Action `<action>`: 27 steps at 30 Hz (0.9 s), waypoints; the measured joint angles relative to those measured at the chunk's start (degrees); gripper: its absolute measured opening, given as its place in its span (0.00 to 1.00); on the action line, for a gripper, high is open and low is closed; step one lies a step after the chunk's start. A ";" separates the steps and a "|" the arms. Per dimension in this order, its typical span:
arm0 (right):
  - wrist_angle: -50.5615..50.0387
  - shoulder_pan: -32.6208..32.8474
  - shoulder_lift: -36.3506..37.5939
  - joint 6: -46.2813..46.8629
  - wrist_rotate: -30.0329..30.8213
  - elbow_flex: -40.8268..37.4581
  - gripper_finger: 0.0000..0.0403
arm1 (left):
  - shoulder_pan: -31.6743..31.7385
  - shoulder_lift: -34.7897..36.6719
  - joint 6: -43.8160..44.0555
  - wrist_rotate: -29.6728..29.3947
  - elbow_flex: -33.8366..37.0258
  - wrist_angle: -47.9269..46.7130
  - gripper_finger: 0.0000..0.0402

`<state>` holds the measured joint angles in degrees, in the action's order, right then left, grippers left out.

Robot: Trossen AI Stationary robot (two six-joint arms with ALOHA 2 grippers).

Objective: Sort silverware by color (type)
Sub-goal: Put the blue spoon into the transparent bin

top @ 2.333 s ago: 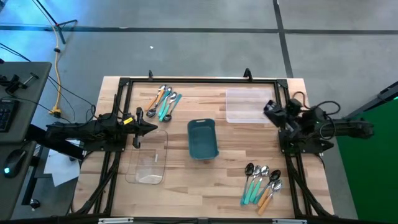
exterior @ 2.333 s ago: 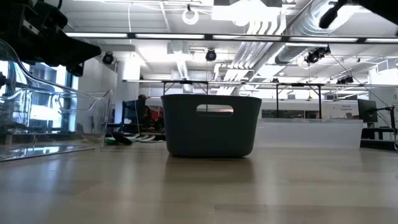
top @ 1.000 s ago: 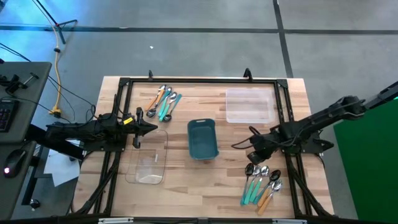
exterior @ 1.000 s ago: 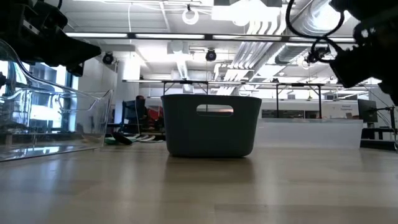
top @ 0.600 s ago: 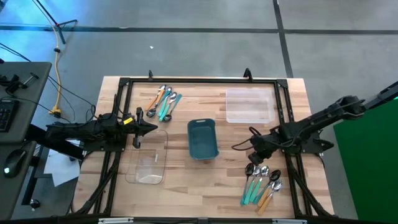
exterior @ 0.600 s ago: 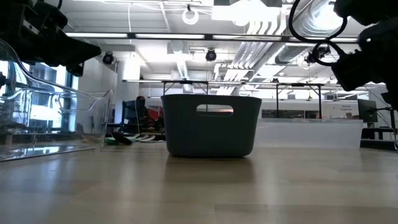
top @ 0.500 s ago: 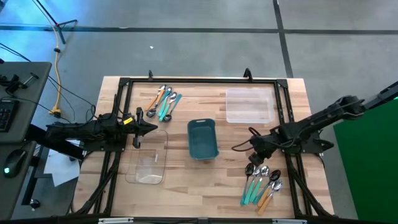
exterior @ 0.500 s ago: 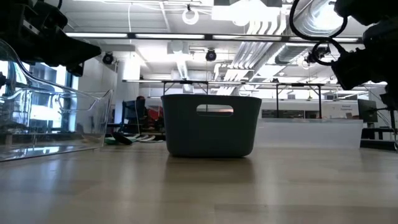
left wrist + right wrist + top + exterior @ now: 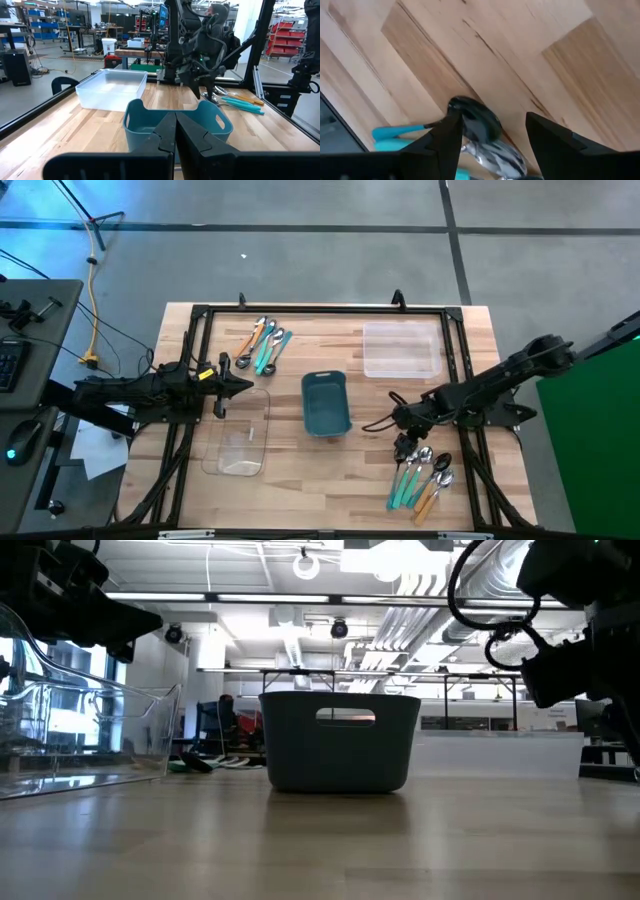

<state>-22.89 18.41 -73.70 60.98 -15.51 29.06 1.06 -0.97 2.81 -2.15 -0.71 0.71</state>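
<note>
One group of silverware point(image 9: 262, 343) lies at the table's far left: spoons with teal and orange handles. A second group point(image 9: 422, 477) lies at the near right. My right gripper point(image 9: 403, 442) hangs open just over the far ends of this second group. In the right wrist view its fingers point(image 9: 492, 120) stand on either side of a shiny spoon bowl point(image 9: 472, 122) with a teal handle point(image 9: 395, 132), and I see no touch. My left gripper point(image 9: 245, 385) waits shut at the left, over the near clear tray's far end.
A teal bin point(image 9: 326, 402) stands mid-table. One clear tray point(image 9: 403, 348) sits at the far right, another point(image 9: 240, 435) at the near left. Black frame rails point(image 9: 320, 308) run along the table's edges. Bare wood lies between the bin and the near-right spoons.
My right gripper has moved a little toward the table's left edge and down, closer to the bowls of the near-right spoons. The spoons lie as before.
</note>
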 joint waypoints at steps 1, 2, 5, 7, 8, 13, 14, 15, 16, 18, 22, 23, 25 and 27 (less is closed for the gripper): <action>0.69 0.00 -0.59 0.00 -0.02 0.00 0.51 | 0.00 0.00 0.02 0.00 0.00 0.02 0.00; 1.16 0.00 -1.12 -0.01 -0.13 0.00 0.51 | 0.00 0.00 0.02 0.02 0.02 0.00 0.00; 3.26 0.00 -2.41 -1.20 -0.95 0.00 0.51 | 0.00 0.02 0.01 0.00 0.00 0.00 0.00; 3.70 -0.01 -3.23 -1.50 -1.48 0.04 0.50 | 0.00 0.00 0.00 0.00 0.02 0.02 0.00; 3.73 -0.03 -3.58 -1.50 -1.66 0.11 0.50 | 0.00 0.01 0.01 0.01 0.02 0.02 0.00; 3.40 -0.04 -4.62 -2.99 -1.59 0.17 0.37 | 0.00 0.00 0.02 0.00 0.01 0.01 0.00; 3.26 -0.04 -4.63 -3.05 -1.40 0.15 0.34 | 0.00 0.02 0.00 0.02 0.00 0.02 0.00; 3.13 -0.04 -4.63 -3.08 -1.25 0.12 0.30 | 0.00 0.00 0.00 0.00 0.00 0.02 0.00; 3.02 -0.04 -4.63 -3.15 -1.19 0.11 0.26 | 0.00 0.00 0.02 0.01 0.01 0.01 0.00; 2.99 -0.04 -4.66 -3.64 -1.18 0.09 0.18 | 0.00 0.00 0.01 0.00 0.01 0.01 0.00; 5.51 0.07 -4.70 -4.47 -3.90 0.15 0.03 | 0.00 0.01 0.02 0.00 0.01 0.02 0.00; 6.49 -0.03 -4.67 -4.57 -4.65 0.15 0.02 | 0.00 0.01 0.02 0.00 0.00 0.02 0.00; 8.89 -0.13 -4.76 -4.86 -4.88 0.13 0.03 | 0.00 0.01 0.01 0.00 0.01 0.01 0.00; 11.13 -0.11 -4.74 -4.46 -4.85 0.11 0.03 | 0.00 0.00 0.02 0.02 0.00 0.00 0.00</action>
<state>-11.75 18.31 -78.43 56.52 -20.35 29.17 1.06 -0.97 2.83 -2.13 -0.71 0.71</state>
